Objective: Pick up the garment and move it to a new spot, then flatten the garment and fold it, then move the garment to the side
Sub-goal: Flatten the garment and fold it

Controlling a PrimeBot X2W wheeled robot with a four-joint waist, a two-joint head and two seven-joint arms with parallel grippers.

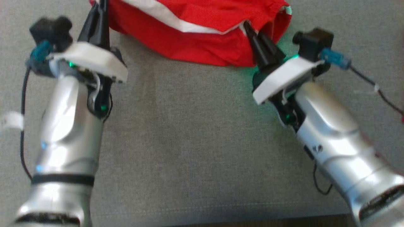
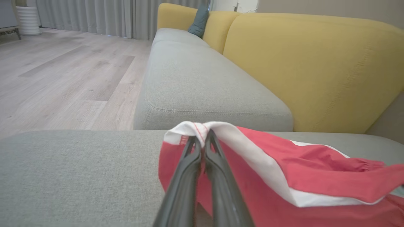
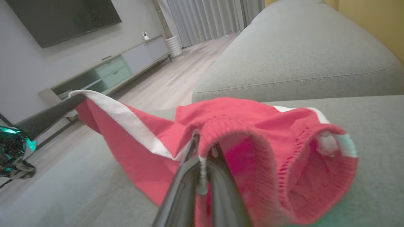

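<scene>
The garment (image 1: 202, 34) is a pair of red shorts with a white side stripe, held up off the grey sofa seat between both arms. My left gripper (image 1: 100, 3) is shut on its white-hemmed leg corner, and the left wrist view has that gripper (image 2: 202, 138) pinching the white hem of the garment (image 2: 284, 176). My right gripper (image 1: 247, 26) is shut on the elastic waistband; the right wrist view has it (image 3: 202, 148) clamped on the ribbed band of the garment (image 3: 252, 126), whose waist opening gapes to the right. The cloth hangs slack between them.
The grey sofa seat (image 1: 189, 132) spreads below the arms, its front edge near the bottom. Yellow back cushions (image 2: 315, 69) rise behind. A second grey seat cushion (image 2: 205, 82) lies beyond, with wooden floor (image 2: 63, 72) to the side. A TV cabinet (image 3: 107, 72) stands across the room.
</scene>
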